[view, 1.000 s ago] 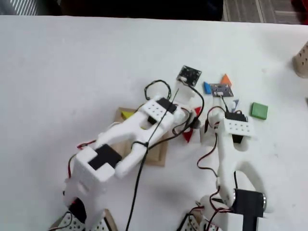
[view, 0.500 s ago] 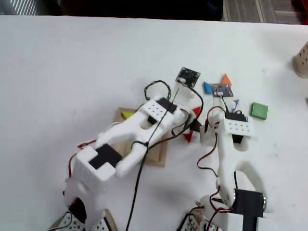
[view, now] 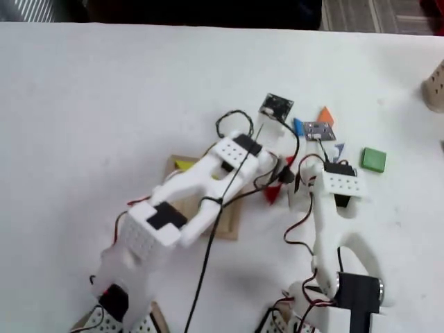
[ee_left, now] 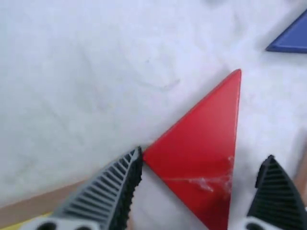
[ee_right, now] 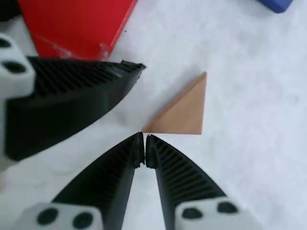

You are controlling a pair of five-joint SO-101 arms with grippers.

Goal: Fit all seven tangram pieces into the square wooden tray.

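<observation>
Since a second ago my left arm has stretched farther out across the square wooden tray (view: 232, 223) toward the loose pieces, its elbow swinging over with it. My right arm has kept its place.

My left pincer (ee_left: 204, 155) is spread wide and holds nothing. It straddles the red triangle (ee_left: 206, 134), which lies flat on the white desk (view: 104, 90) just beside the tray's edge. One ribbed finger (ee_left: 120, 187) touches a corner of the triangle with its tip. The other finger stands just clear of the triangle's straight edge.

My right pincer (ee_right: 144, 139) is pressed together and empty. Its tips sit right at one corner of a small tan triangle (ee_right: 182, 112) lying on the desk, though I cannot tell whether they touch it. My left pincer's finger is close alongside.

A yellow piece (view: 182, 165) sits in the tray's far corner. A blue piece (view: 298, 126), an orange triangle (view: 325, 114) and a green square (view: 374, 159) lie on the desk outside the tray.
</observation>
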